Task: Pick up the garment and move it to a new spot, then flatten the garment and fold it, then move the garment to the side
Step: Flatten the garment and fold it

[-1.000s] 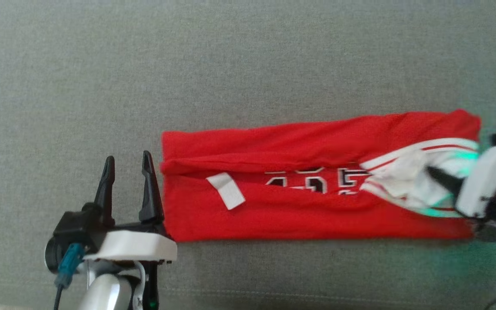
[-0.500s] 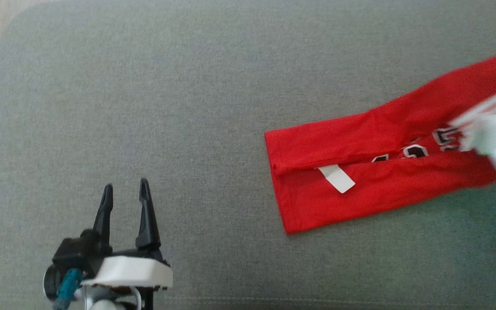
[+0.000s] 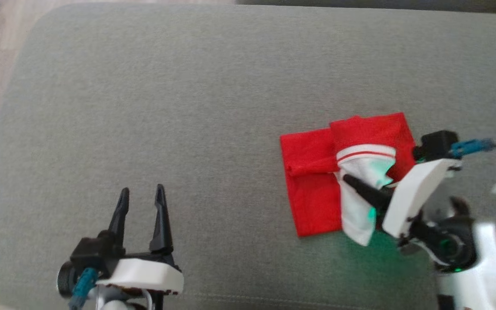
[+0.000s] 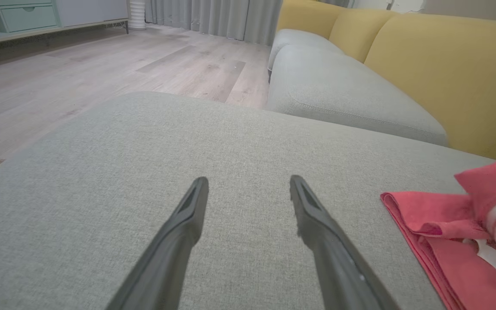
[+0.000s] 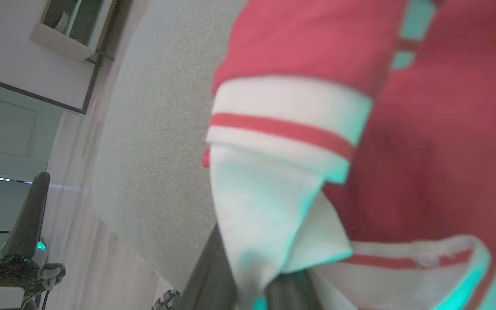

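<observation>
Garment (image 3: pixel 312 189) now doubled; right pincer (image 3: pixel 347 178) pinching it; left pincer (image 3: pixel 141 194) spread, its wrist view showing sofa (image 4: pixel 446 73).

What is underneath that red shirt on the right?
The red shirt lies on the grey cushion, which shows all round it. The right gripper pinches its white-trimmed end, doubled back over the lower layer. Anything beneath the cloth is covered.

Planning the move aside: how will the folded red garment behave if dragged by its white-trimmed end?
Probably floppy: the garment is doubled back, its white-trimmed end pinched by the right end effector. Its thin layers lie loose, so they may shift. The textured cushion could drag on it.
</observation>
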Available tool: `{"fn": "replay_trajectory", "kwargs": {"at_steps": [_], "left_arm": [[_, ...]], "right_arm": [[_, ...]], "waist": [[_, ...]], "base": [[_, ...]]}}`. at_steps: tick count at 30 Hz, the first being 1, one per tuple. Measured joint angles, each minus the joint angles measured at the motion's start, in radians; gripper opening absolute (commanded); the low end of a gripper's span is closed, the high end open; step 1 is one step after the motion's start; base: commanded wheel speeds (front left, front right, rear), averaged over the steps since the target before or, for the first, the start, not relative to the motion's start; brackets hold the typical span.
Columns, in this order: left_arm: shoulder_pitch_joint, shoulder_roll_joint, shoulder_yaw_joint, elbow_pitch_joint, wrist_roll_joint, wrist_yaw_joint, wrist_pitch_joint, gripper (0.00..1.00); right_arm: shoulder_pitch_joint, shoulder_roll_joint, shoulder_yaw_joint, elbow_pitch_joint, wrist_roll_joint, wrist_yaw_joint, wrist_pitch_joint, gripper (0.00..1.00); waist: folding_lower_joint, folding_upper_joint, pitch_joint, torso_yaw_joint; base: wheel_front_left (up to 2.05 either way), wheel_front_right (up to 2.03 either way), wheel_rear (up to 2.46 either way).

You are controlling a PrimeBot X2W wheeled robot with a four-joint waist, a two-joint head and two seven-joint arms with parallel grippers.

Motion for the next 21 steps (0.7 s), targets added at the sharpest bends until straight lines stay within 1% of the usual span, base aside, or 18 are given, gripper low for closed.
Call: {"fn": "replay_trajectory", "kwargs": {"at_steps": [4, 9, 14, 15, 19, 21], "left_arm": [[-0.001, -0.001, -0.013, 0.004, -0.007, 0.008, 0.0, 1.0], [0.002, -0.001, -0.039, 0.006, -0.019, 0.024, 0.0, 1.0], [0.002, -0.001, -0.06, 0.011, -0.021, 0.026, 0.0, 1.0], [0.002, -0.001, -0.064, 0.012, -0.021, 0.032, 0.0, 1.0], [0.002, -0.001, -0.064, 0.016, -0.031, 0.032, 0.0, 1.0], [0.002, -0.001, -0.063, 0.016, -0.031, 0.032, 0.0, 1.0]], "right_arm": [[-0.031, 0.0, 0.042, 0.134, 0.026, 0.0, -0.135, 0.0], [-0.113, 0.0, 0.071, 0.231, 0.023, 0.0, -0.207, 0.0], [-0.149, -0.001, 0.105, 0.258, -0.016, 0.0, -0.204, 0.0], [-0.148, -0.001, 0.121, 0.258, -0.027, 0.0, -0.192, 0.0], [-0.146, -0.002, 0.188, 0.23, -0.098, 0.0, -0.125, 0.0], [-0.14, -0.002, 0.2, 0.202, -0.122, 0.0, -0.088, 0.0]], "waist": [[0.0, 0.0, 0.001, 0.031], [0.0, 0.0, -0.006, 0.048], [0.0, 0.0, -0.014, 0.052], [0.0, 0.0, -0.016, 0.051], [0.0, 0.0, -0.021, 0.048], [0.0, 0.0, -0.024, 0.047]], "base": [[0.0, 0.0, 0.0], [0.0, 0.0, 0.0], [0.0, 0.0, 0.0], [0.0, 0.0, 0.0], [0.0, 0.0, 0.0], [0.0, 0.0, 0.0]]}}
